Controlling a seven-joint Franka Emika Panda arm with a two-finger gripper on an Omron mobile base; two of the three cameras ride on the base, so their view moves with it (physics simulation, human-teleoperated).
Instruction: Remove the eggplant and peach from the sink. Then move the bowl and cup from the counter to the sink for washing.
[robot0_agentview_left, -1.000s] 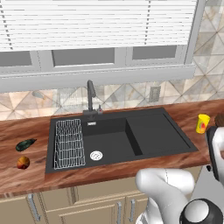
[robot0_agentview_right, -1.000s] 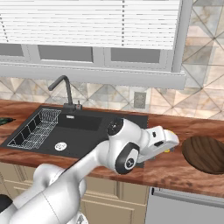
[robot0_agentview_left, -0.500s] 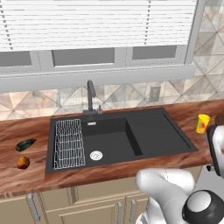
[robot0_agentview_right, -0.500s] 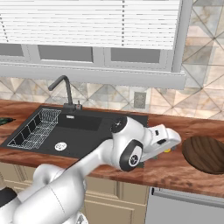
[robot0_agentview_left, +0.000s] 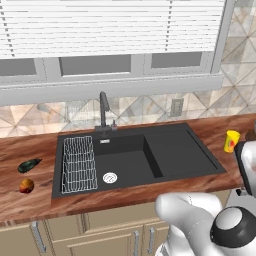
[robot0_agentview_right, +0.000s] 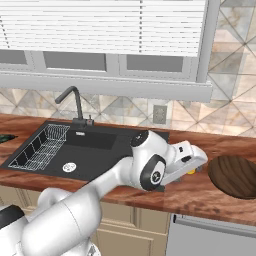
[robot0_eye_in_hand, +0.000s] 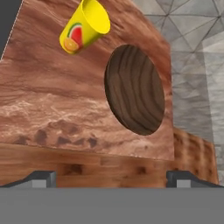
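On the counter (robot0_agentview_left: 45, 197) left of one sink (robot0_agentview_left: 175, 150): one eggplant (robot0_agentview_left: 29, 165), one peach (robot0_agentview_left: 26, 186). Right of it: one cup (robot0_eye_in_hand: 84, 26), one bowl (robot0_eye_in_hand: 134, 89), both empty. Basin holds one wire rack (robot0_agentview_left: 79, 163). Gripper (robot0_eye_in_hand: 111, 178) wide apart, empty, near the bowl.

Bowl (robot0_eye_in_hand: 134, 89) beside cup (robot0_eye_in_hand: 84, 27) — countertop.

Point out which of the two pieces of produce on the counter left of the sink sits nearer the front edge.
The peach, round and orange-red; the dark elongated eggplant lies behind it, closer to the wall.
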